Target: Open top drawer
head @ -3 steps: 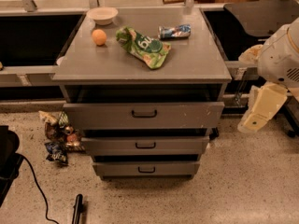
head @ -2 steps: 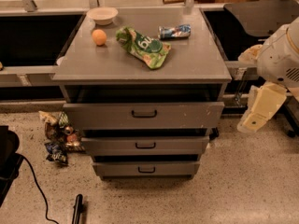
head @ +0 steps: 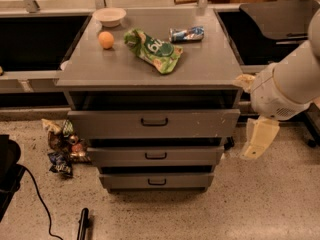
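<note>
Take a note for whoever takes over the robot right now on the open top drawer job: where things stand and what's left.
End effector: hangs off the cabinet's right side, level with the top drawer, apparently not touching it, holding nothing.
Top drawer: pulled part way out, a dark gap showing behind its front; its black handle is free.
Two lower drawers stick out less.
Done: drawer looks partly open.
Left: if fuller opening is wanted, bring the end effector to the handle and pull.
</note>
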Robot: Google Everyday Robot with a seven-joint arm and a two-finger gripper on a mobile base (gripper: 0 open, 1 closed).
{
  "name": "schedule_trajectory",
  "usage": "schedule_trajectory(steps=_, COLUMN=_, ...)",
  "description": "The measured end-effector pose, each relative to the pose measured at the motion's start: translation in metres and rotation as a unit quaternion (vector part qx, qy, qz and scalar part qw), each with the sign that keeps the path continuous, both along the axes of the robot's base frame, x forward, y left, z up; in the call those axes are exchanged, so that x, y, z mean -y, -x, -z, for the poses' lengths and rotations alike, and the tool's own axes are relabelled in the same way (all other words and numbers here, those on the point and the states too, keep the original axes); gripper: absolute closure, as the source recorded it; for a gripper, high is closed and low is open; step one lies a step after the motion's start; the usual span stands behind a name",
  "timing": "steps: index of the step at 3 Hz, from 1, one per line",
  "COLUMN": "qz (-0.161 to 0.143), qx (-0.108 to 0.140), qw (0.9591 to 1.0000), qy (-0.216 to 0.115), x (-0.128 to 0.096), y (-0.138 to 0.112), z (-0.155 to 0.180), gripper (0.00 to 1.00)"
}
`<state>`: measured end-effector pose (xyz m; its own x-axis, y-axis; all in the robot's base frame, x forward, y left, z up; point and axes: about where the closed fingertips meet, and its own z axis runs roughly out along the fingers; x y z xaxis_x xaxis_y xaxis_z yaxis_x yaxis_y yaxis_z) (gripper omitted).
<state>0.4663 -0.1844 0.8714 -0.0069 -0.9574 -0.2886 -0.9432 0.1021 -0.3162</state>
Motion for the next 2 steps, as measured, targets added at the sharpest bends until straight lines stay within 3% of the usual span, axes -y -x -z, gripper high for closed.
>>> schedule_trajectory(steps=1, qz=-0.017, qx=0.004, qw=0.9998, qy=0.005, x=-0.005, y=-0.018, z=0.048, gripper=0.0)
schedule_trajectory(steps=2, qz=-0.023, qx=-0.008, qw=0.9997, qy=-0.008, x=-0.01, y=-0.037, z=0.091, gripper=0.0)
